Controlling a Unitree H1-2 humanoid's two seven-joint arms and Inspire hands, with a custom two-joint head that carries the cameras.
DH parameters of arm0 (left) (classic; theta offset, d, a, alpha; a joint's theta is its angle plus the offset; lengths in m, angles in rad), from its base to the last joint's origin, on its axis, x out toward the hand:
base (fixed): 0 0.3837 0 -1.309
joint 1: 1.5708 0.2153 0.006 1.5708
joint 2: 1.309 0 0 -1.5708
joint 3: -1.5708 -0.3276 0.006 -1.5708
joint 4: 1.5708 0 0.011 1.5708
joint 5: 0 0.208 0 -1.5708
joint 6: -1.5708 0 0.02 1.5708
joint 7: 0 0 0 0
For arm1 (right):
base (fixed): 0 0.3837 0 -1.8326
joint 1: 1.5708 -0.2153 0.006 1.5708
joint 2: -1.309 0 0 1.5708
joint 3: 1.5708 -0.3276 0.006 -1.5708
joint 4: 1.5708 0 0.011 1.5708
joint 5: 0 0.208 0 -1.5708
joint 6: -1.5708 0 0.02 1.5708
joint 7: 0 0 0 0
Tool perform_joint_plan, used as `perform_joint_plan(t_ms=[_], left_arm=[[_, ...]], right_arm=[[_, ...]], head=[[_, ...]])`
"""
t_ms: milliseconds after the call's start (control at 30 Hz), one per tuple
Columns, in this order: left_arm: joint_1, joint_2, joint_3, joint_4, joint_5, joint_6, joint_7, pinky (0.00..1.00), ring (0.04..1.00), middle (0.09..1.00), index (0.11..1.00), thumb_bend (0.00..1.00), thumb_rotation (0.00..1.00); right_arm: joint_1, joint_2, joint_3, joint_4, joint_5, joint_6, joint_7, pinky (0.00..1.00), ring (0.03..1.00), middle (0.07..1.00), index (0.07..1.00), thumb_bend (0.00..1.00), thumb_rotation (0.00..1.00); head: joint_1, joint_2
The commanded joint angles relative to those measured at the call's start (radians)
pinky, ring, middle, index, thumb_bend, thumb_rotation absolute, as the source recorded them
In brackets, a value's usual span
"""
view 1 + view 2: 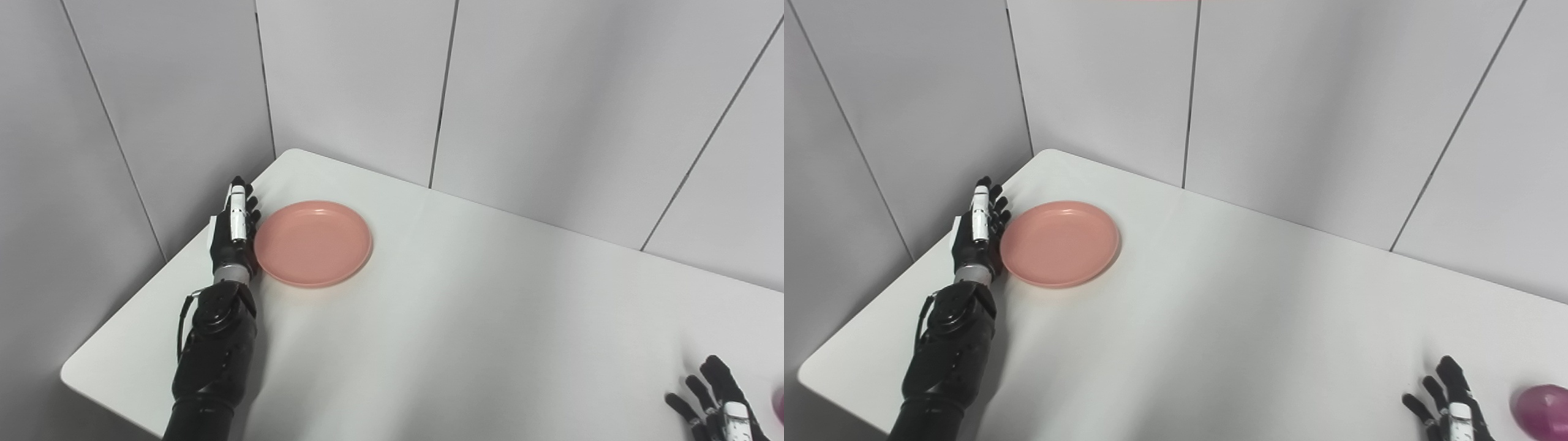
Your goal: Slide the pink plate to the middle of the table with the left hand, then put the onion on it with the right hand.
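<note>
- The left hand (234, 228) is held edge-on with fingers extended straight, the forearm reaching forward.
- The right hand (1448, 404) is seen low, fingers spread apart.

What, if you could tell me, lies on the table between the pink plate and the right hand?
Nothing: only bare white table runs from the pink plate to the right hand. The right eye view shows it best, with the purple onion beyond the hand.
</note>
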Motion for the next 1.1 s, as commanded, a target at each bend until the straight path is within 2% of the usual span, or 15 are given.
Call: perform_joint_plan(t_ms=[0,133,233,700,867,1067], left_arm=[[-0.038,0.017,-0.018,0.004,0.001,-0.001,-0.032,0.99,0.985,0.979,0.957,0.37,1.00],[-0.043,0.013,-0.029,0.000,-0.012,0.012,-0.036,1.00,0.991,0.984,0.959,0.37,1.00],[-0.050,0.011,-0.039,0.013,-0.017,0.008,-0.050,0.99,0.984,0.978,0.950,0.38,1.00],[-0.102,0.007,-0.082,0.113,-0.046,0.001,-0.131,0.93,0.938,0.937,0.914,0.41,1.00],[-0.114,0.000,-0.093,0.135,-0.047,-0.008,-0.157,0.91,0.919,0.919,0.894,0.41,1.00],[-0.129,-0.009,-0.114,0.145,-0.036,-0.009,-0.177,0.92,0.918,0.922,0.908,0.40,1.00]], right_arm=[[0.000,-0.005,-0.004,-0.003,0.000,0.010,0.003,0.93,0.923,0.939,0.909,0.55,0.86],[0.000,-0.005,-0.004,-0.001,0.000,0.008,0.003,0.93,0.919,0.938,0.909,0.61,0.84],[0.000,-0.005,-0.004,-0.006,0.002,0.015,0.003,0.93,0.917,0.936,0.906,0.58,0.85],[0.008,0.000,0.004,-0.018,-0.012,0.020,0.001,0.83,0.886,0.912,0.880,0.61,0.84],[0.011,-0.002,0.007,-0.014,-0.016,0.011,0.001,0.83,0.892,0.919,0.880,0.62,0.85],[0.010,0.004,0.006,-0.017,-0.012,0.015,-0.002,0.84,0.907,0.933,0.895,0.59,0.86]], head=[[-0.001,0.001],[-0.004,0.002],[-0.008,0.003],[-0.019,0.008],[-0.023,0.010],[-0.022,0.011]])
